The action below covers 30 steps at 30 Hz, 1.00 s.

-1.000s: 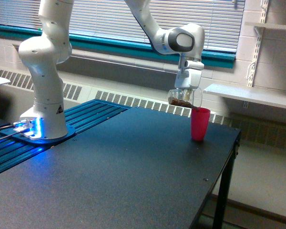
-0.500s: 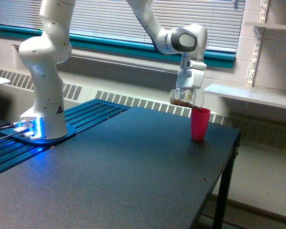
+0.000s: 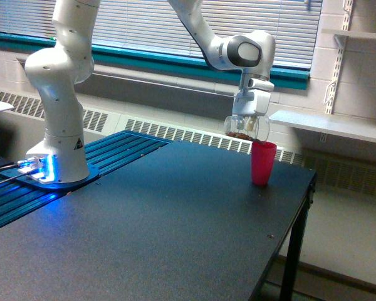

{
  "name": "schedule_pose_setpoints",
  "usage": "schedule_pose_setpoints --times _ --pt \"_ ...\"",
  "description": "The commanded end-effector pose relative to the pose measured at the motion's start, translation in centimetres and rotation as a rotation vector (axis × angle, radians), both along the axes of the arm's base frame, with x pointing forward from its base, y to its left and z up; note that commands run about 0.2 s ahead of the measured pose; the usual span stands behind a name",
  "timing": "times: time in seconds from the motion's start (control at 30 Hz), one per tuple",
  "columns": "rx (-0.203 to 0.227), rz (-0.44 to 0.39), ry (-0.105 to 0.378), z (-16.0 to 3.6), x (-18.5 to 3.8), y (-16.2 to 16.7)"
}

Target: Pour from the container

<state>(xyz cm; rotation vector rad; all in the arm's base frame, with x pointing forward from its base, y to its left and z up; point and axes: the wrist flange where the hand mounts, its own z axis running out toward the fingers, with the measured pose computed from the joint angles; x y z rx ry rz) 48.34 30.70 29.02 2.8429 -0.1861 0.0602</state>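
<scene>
- Since the earlier pictures, the wrist and the clear container (image 3: 246, 127) had drifted a little toward the exterior view's right and slightly upward, ending closer over the pink cup (image 3: 263, 162); the cup, the bench and the arm's base had not shifted.
- The bench (image 3: 175, 226), dark and flat, filled most of the lower scene, with one leg showing at its corner on the exterior view's right.
- The white arm (image 3: 57, 94) rose from its base at the exterior view's left, where blue light glowed on a ribbed blue mat (image 3: 113, 150), and reached across in front of the window blinds (image 3: 150, 28) to the far side of the bench.
- A white shelf (image 3: 329, 125) stood against the block wall at the exterior view's right, beyond the bench.
- The gripper (image 3: 247, 120) pointed downward just above the pink cup, its fingers pinching the container from above.
- The container hung in the air, tipped on its side, with its open end toward the exterior view's right, just above the pink cup's rim.
- The pink cup stood upright on the bench near the far edge.
- Brown granular bits (image 3: 240, 134) lay along the container's lower wall; whether any were falling could not be told.
</scene>
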Motion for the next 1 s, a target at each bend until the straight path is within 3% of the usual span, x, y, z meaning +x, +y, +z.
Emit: schedule_pose_setpoints --times 0.03,1.0 --pt "-0.003 0.025 0.014 0.23 0.13 0.47" --pt "-0.006 0.046 0.054 0.74 -0.23 0.8"
